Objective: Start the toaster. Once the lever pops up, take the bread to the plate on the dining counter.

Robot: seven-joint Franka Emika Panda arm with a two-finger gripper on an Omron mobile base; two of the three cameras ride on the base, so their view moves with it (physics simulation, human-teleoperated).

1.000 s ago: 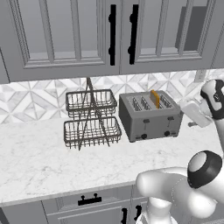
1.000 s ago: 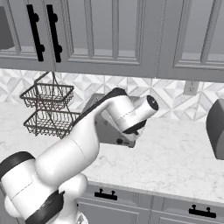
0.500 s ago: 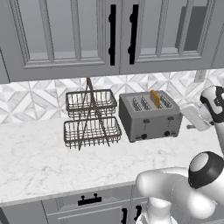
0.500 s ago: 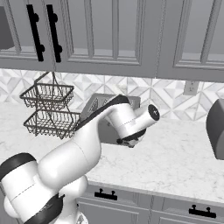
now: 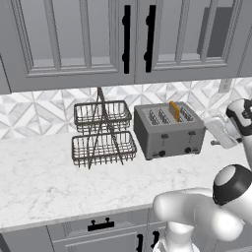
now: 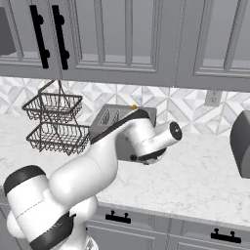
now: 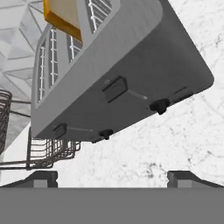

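One wide-open end effector (image 7: 112, 177) short of the toaster (image 7: 131, 65) front, bare counter (image 7: 175, 135) between.

I find no writing to read anywhere: no brand or numbers on the toaster (image 5: 170, 129) or around its knobs, nothing on the cabinet doors (image 5: 128, 39), the tiled backsplash (image 6: 190, 105), or the wall outlet (image 6: 213, 98).
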